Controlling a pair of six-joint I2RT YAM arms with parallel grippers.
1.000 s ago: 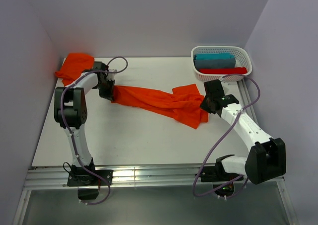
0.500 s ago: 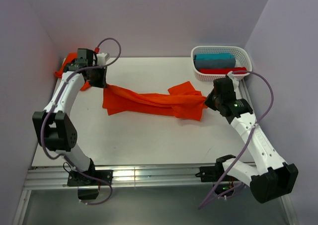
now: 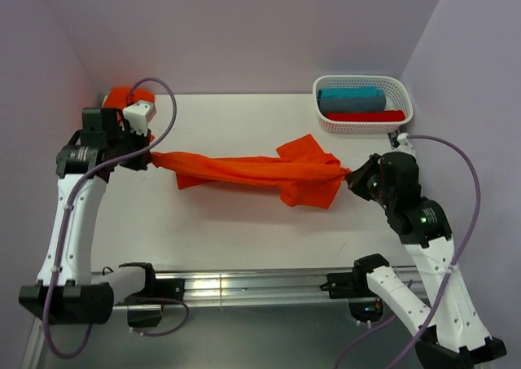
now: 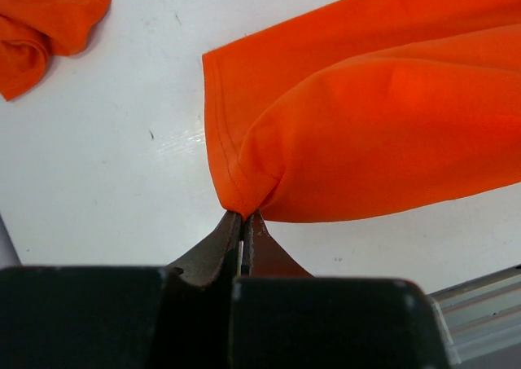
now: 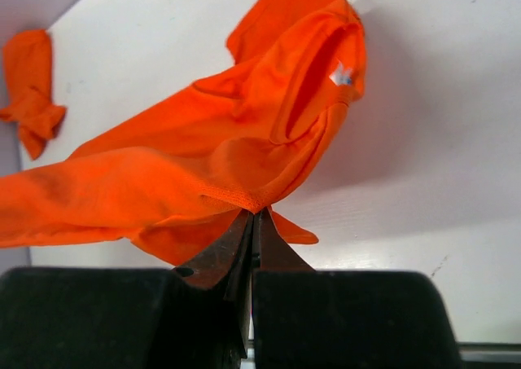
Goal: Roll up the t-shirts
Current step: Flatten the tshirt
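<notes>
- Here, left gripper [image 4: 242,216] and right gripper [image 5: 254,213] each clamp one end of a t-shirt [image 3: 244,169], stretched between them over the table [image 3: 244,230].
- Farther back, a second t-shirt [image 3: 122,97] lies bunched at the left corner.
- Basket [image 3: 358,126] at far right.

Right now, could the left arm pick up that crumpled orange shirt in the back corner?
Probably not: the crumpled shirt lies close, but the left gripper is clamped on the stretched t-shirt.
</notes>
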